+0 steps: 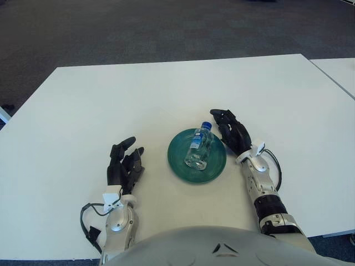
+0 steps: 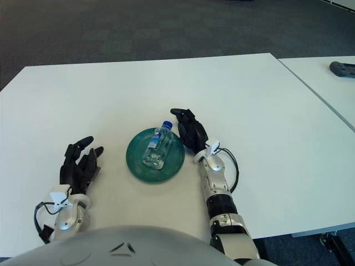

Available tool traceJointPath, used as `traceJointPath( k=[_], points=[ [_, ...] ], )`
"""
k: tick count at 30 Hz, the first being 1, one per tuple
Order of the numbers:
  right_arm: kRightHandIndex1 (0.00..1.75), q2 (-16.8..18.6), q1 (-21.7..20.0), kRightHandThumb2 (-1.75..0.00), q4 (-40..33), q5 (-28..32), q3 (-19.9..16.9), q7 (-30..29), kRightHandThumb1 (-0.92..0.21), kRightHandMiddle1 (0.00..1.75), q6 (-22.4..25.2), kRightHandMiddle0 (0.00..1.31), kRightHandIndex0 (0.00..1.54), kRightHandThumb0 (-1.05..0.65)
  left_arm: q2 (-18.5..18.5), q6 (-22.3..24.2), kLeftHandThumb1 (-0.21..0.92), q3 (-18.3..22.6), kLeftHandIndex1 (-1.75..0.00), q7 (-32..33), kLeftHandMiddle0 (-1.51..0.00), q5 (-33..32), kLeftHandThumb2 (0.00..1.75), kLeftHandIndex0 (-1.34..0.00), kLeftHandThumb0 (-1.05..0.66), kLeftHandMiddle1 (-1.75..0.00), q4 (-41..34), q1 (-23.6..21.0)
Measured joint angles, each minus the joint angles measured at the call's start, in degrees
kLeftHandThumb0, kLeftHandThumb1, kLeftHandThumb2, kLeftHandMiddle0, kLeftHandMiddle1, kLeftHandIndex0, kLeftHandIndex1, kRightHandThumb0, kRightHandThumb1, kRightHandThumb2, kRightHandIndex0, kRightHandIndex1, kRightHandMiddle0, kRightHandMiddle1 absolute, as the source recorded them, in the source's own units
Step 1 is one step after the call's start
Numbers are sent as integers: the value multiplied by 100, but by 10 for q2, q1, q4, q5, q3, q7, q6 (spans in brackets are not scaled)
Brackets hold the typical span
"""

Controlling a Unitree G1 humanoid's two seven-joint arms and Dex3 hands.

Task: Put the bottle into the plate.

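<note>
A clear plastic bottle (image 1: 199,148) with a blue cap lies on its side in the round green plate (image 1: 179,164), cap pointing away from me. My right hand (image 1: 232,133) shows just right of the plate's rim, fingers spread and holding nothing, apart from the bottle. My left hand (image 1: 124,164) shows left of the plate over the white table (image 1: 111,100), its fingers relaxed and empty.
A second white table (image 2: 327,88) stands at the right with a dark object (image 2: 342,68) on it. Dark carpet lies beyond the table's far edge.
</note>
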Motion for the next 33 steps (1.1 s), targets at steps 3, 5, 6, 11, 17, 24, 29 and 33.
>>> traceJointPath(
  k=[3,5,6,11,17,24,29,33],
  points=[
    [18,4,1,-59,-2,7,-7,0,-92,95,2,23,76,-68,0,-4,92,7,-93,-8,-52,-7,51,-23,-61,-55,-2,2],
    [19,7,2,-59,-4,14,-13,0,-92,96,2,24,77,-68,0,-6,92,11,-93,-14,-52,-11,52,-23,-62,-55,-2,2],
    [23,10,3,-59,-4,20,-16,0,-92,96,2,25,76,-67,-1,-8,92,12,-93,-17,-52,-14,52,-23,-62,-55,-1,2],
    [44,28,5,-57,-4,34,-35,-9,-92,98,-10,26,68,-66,-1,-12,92,21,-93,-30,-52,-26,52,-23,-63,-55,2,0],
    [58,41,6,-57,-1,36,-47,-27,-92,100,-28,27,64,-65,1,-12,92,27,-93,-34,-51,-22,52,-23,-61,-54,7,-10],
    [69,46,5,-61,1,35,-56,-43,-90,105,-32,28,61,-65,17,7,92,30,-90,-40,-52,-4,55,-26,-59,-49,12,-28],
    [74,54,4,-68,4,35,-65,-60,-85,108,-38,28,62,-64,40,30,92,29,-89,-46,-52,30,66,-25,-61,-47,16,-44],
    [77,58,4,-73,7,35,-69,-71,-82,109,-49,28,62,-63,53,36,92,27,-88,-47,-51,52,73,-22,-63,-45,19,-53]
  ],
)
